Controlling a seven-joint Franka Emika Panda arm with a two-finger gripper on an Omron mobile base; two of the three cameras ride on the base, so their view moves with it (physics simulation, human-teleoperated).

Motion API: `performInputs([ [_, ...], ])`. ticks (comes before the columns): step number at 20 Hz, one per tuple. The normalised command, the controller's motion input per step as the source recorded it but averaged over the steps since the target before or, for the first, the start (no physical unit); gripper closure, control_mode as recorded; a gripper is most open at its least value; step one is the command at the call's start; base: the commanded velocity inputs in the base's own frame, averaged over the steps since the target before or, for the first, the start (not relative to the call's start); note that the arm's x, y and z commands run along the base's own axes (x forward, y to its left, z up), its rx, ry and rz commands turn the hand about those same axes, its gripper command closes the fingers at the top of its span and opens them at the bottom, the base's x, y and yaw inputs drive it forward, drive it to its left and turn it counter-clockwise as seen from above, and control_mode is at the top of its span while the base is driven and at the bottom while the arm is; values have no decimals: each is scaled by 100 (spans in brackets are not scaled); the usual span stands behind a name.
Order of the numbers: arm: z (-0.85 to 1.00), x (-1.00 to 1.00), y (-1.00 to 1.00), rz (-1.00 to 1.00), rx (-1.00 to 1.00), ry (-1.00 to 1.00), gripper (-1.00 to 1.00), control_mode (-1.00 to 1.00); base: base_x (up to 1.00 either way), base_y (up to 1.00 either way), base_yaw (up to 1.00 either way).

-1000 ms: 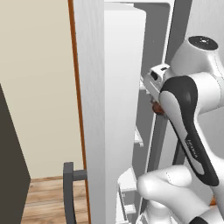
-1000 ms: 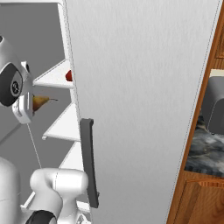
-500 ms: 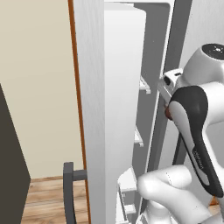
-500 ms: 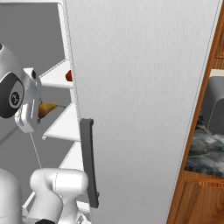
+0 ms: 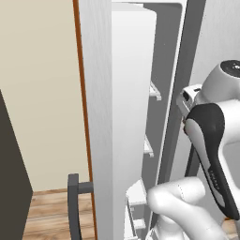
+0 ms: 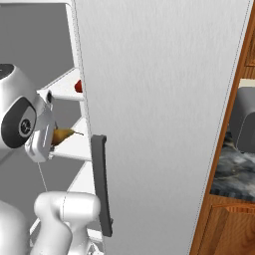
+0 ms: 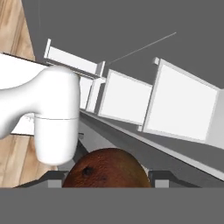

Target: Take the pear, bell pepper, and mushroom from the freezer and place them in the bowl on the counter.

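Brown pear (image 7: 105, 168): one, gripped in hand (image 7: 105, 180) | red bell pepper (image 6: 78, 86): one, on freezer (image 6: 67, 89) shelf

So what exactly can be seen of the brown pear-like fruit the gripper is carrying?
The brown, russet-skinned pear sits clamped between the dark fingertips of the gripper, its dark dimpled end facing the hand camera. From the right base view its yellow-brown body with a thin stem pokes out beside the white hand, clear of the freezer's white shelves.

Fridge count

There was one pear (image 6: 63, 135), one red pepper (image 6: 78, 86), one dark door handle (image 6: 102, 191) and at least three white shelves (image 6: 67, 90).
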Motion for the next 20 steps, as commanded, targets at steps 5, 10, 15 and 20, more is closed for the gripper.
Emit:
performInputs([
  [5,-22,-2,-30,0,6,1,100,-100,0,0,0],
  [10,-1,-8,-7,0,1,0,100,100,-49,-47,-7],
  [15,0,0,0,0,0,0,100,100,-30,-96,-16],
  [20,0,0,0,0,0,0,100,100,1,-100,-10],
])
